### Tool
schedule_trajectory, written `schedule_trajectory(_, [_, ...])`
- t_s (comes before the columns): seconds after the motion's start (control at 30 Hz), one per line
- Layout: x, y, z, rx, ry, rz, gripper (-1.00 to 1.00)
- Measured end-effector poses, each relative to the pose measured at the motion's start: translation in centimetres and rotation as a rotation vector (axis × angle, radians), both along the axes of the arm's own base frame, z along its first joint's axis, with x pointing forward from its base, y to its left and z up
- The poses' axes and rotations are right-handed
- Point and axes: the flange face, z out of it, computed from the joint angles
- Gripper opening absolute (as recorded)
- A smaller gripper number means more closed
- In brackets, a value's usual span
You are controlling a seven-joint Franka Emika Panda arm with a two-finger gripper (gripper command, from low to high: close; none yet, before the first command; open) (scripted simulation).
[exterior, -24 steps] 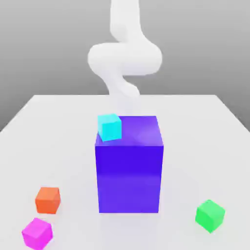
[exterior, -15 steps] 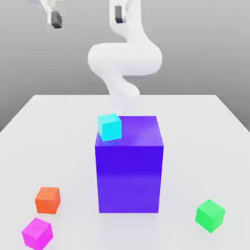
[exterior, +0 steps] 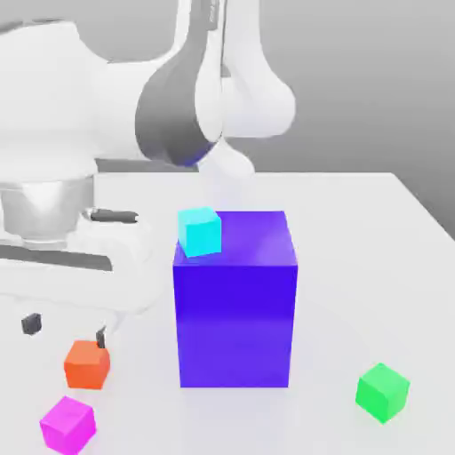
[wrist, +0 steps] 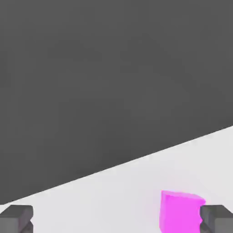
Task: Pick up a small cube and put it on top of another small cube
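Observation:
The small magenta-pink cube (exterior: 67,424) rests on the white table at the front of the exterior view's left. The hand view has the same pink cube (wrist: 179,216) close to one dark fingertip (wrist: 217,218). My gripper (exterior: 66,331) hangs low over the table just behind the pink cube and beside the orange cube, fingers spread wide and holding nothing. In the hand view the gripper (wrist: 116,220) has the pink cube between its tips. The small green cube (exterior: 383,391) lies far off at the front of the exterior view's right.
A big blue-violet block (exterior: 235,302) stands mid-table with a cyan small cube (exterior: 199,231) on its top corner. An orange small cube (exterior: 87,364) sits right by my fingers. The bulky white arm (exterior: 80,178) fills the exterior view's left side.
The hand has come down from high at the back to just above the table on the exterior view's left, near the orange and pink cubes. No cube has moved.

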Motion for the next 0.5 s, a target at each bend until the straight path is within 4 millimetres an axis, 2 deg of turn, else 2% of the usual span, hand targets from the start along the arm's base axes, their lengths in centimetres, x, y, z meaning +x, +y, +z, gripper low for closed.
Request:
schedule_trajectory(0.13, [-2.1, -2.5, -6.9, -0.007, 0.103, -0.053, 0.00])
schedule_trajectory(0.27, [-2.5, -3.1, -12.6, -0.010, 0.125, -0.063, 0.00])
schedule_trajectory(0.3, [-2.6, -3.1, -14.0, -0.010, 0.127, -0.064, -1.00])
schedule_trajectory(0.47, [-2.6, -3.1, -14.0, -0.010, 0.127, -0.064, -1.00])
schedule_trajectory(0.5, [-2.7, -3.1, -14.7, -0.010, 0.127, -0.064, -1.00])
